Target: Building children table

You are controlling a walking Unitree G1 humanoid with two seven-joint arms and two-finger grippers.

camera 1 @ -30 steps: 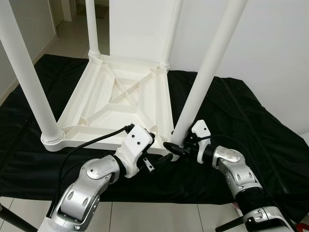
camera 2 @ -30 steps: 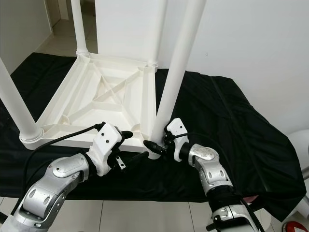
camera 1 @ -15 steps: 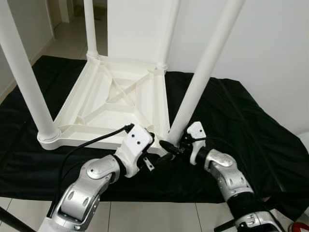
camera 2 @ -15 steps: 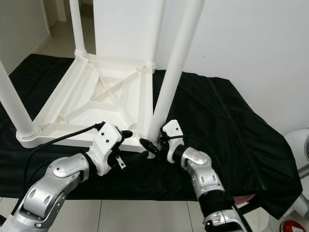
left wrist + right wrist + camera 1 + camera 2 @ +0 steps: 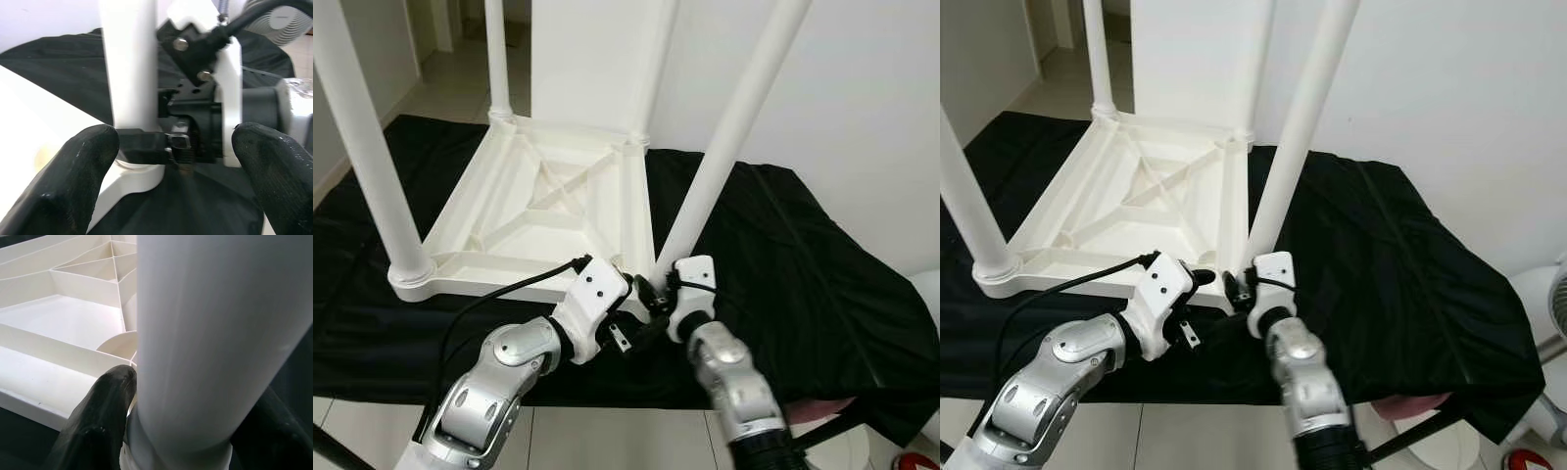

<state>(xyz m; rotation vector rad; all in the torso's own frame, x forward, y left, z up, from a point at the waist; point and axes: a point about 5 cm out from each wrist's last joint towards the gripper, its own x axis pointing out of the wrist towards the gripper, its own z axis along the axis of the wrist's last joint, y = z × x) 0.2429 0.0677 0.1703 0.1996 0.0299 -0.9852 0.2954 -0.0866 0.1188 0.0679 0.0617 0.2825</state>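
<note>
Since a second ago the right arm has swung in from the right toward the middle, so that its wrist now stands almost upright just in front of the near right leg (image 5: 724,147), and the right pincer (image 5: 161,431) has its two black fingers (image 5: 100,421) set on either side of that leg's base, clamped on it. Close beside it, the left pincer (image 5: 171,161) is held at the same corner with its fingers (image 5: 73,181) spread apart; between them its wrist view shows the leg's foot and the black and white body of the right wrist, and nothing is gripped. Both silver forearms reach up from the bottom edge of the eye views, a black cable looping off the left wrist.

Past the pincers lies the white children table (image 5: 548,196), upside down on a black cloth (image 5: 803,255), its ribbed underside facing up with a cross of stiffeners in the middle. Four white legs rise from its corners: near left leg (image 5: 367,147), near right one, and two far legs, the right one against the white wall (image 5: 862,117). Beyond the cloth on the left, pale floor tiles (image 5: 450,88) run into a doorway
</note>
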